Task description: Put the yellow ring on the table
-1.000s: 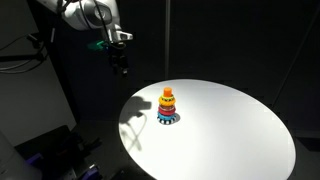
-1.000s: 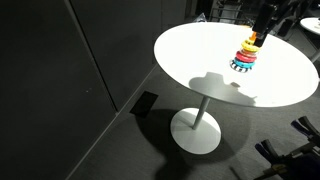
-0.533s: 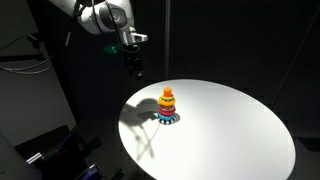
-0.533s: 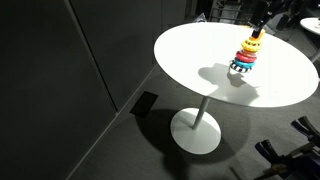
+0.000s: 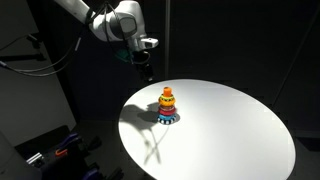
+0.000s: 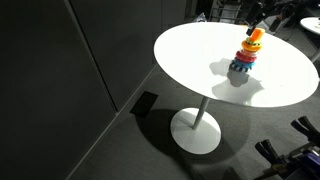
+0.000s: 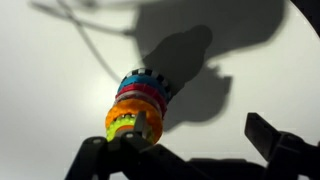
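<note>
Item under inspection: the yellow ring (image 5: 167, 92) is sitting just beneath the orange top piece of the stacking toy (image 5: 167, 108), which is standing upright on the white table (image 5: 230, 125). The ring is therefore not yet resting on the tabletop itself. The gripper (image 5: 146, 70) is hanging above and to one side of the toy, clear of it. Its fingers (image 7: 281, 143) are spread wide and holding nothing. Judgement: it is lining up for a pick from above.
</note>
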Action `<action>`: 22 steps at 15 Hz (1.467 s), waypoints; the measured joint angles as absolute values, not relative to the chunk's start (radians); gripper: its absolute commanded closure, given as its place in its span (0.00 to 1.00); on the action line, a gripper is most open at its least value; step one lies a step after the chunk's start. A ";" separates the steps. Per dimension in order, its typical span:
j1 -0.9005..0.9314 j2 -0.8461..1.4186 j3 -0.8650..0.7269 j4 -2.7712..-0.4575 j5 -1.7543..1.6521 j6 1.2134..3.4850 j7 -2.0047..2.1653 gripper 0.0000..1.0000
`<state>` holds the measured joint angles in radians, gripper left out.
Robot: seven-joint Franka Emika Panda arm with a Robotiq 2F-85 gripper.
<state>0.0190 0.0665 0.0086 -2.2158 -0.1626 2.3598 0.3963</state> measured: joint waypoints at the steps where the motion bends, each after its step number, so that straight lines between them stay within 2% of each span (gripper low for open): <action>1: 0.018 0.073 0.004 -2.216 -0.153 2.374 0.396 0.00; 22: 0.017 0.112 -0.051 -2.221 -0.167 2.463 0.426 0.00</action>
<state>0.0172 0.1124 -0.0510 -2.2214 -0.1668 2.4635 0.4264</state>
